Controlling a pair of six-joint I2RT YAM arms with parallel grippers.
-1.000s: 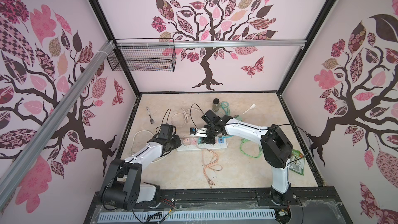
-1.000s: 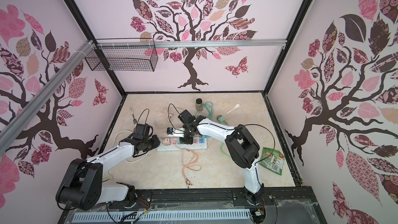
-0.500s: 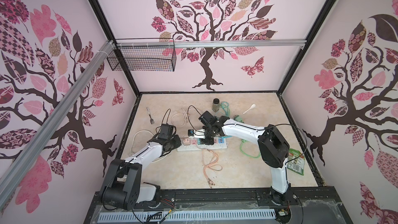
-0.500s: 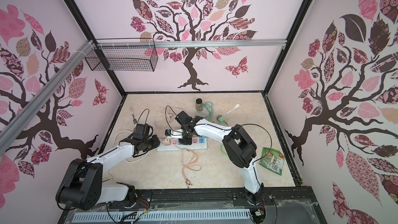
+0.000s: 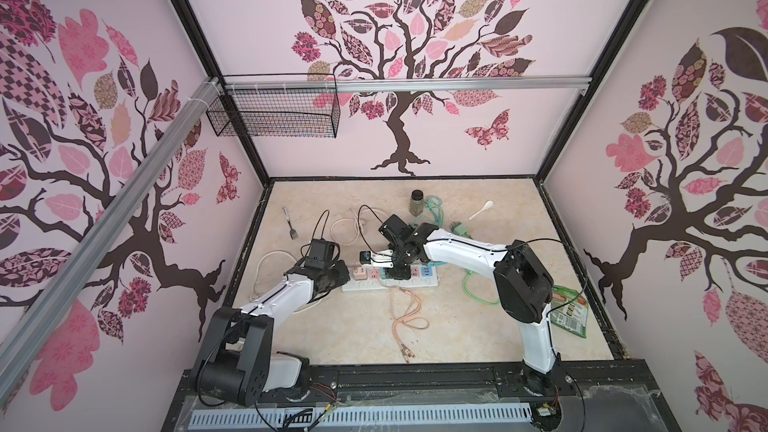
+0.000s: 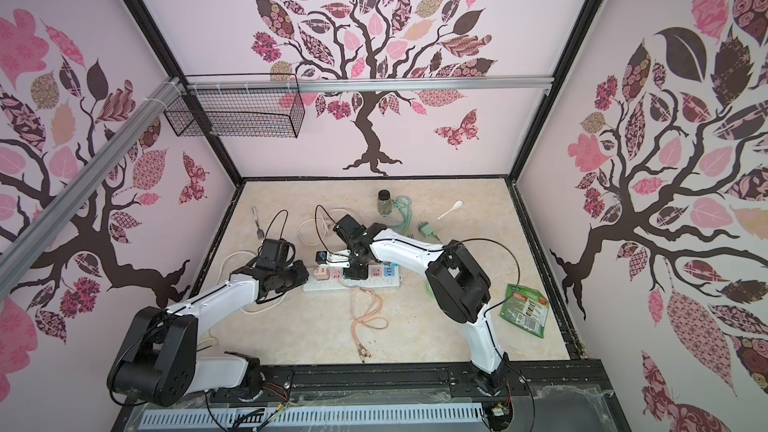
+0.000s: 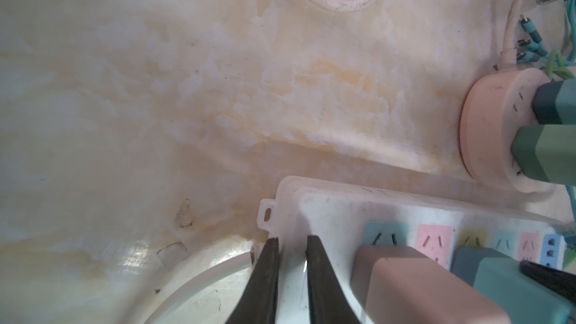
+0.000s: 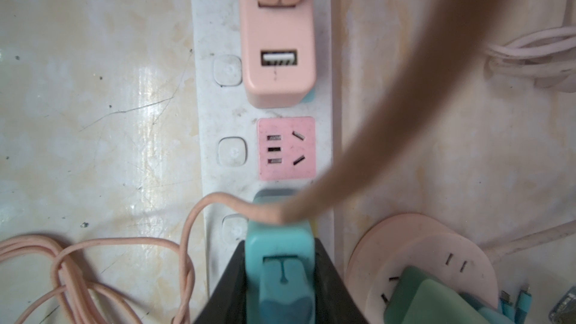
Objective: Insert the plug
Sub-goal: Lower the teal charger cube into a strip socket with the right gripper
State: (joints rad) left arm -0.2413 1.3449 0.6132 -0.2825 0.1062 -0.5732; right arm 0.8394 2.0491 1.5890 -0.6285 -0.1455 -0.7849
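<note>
Teal plug (image 8: 279,241) clamped in right jaws, standing on the white power strip (image 8: 202,113) at the third socket, one place past the empty pink socket (image 8: 286,148) and two past the pink charger (image 8: 277,42). Loose pink cable (image 8: 218,199) draped across its top. Left jaws nearly closed, tips pressed on the strip's far end, seemingly bracing it.

Judged mid-insertion: prongs hidden, so depth not readable. Next, probably a straight push down, square to the strip face, brace let go, then release and a check for a flush seat.

Against the views a second ago: right hand turned slightly in place in both top views; left arm (image 5: 282,290) unmoved; neither grip altered.
</note>
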